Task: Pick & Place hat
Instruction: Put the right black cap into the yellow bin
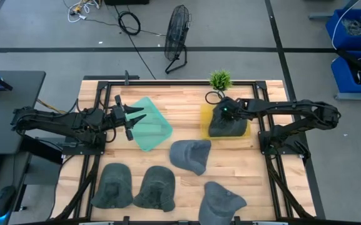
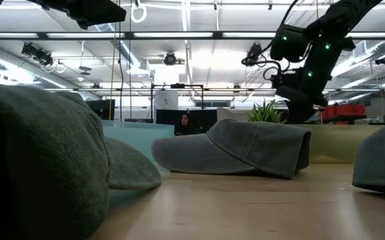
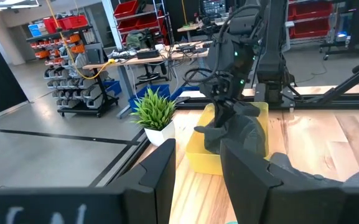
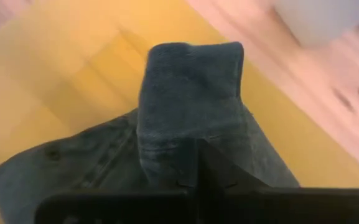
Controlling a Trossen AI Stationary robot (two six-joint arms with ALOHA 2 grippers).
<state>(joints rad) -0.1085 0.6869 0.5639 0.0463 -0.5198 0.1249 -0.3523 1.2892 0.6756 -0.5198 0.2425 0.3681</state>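
A dark grey hat (image 1: 228, 127) sits over the yellow tray (image 1: 204, 119) at the table's far right, with my right gripper (image 1: 223, 112) shut on its top. The left wrist view shows this hat (image 3: 242, 134) under the right gripper (image 3: 226, 102), above the yellow tray (image 3: 198, 157). My left gripper (image 1: 135, 120) hovers open above the teal tray (image 1: 155, 128), touching nothing; its fingers stand apart in its own wrist view (image 3: 198, 174). Several other grey hats lie on the wood, the farthest one (image 1: 191, 155) at the centre. My right gripper pinches a raised fold of the hat's crown (image 4: 188, 106) between its two fingers, coming from above and pointing down. The fold stands up past the fingertips. The hat hangs below the gripper, its lower part (image 3: 247, 146) down inside the yellow tray; whether it rests there I cannot tell.
A small potted plant (image 1: 220, 80) stands just beyond the yellow tray. Two hats (image 1: 113, 184) (image 1: 157, 187) lie near the table's near-left edge and one (image 1: 221, 201) at the near right. In the low view a hat (image 2: 245, 147) lies mid-table. Black frame rails border the table.
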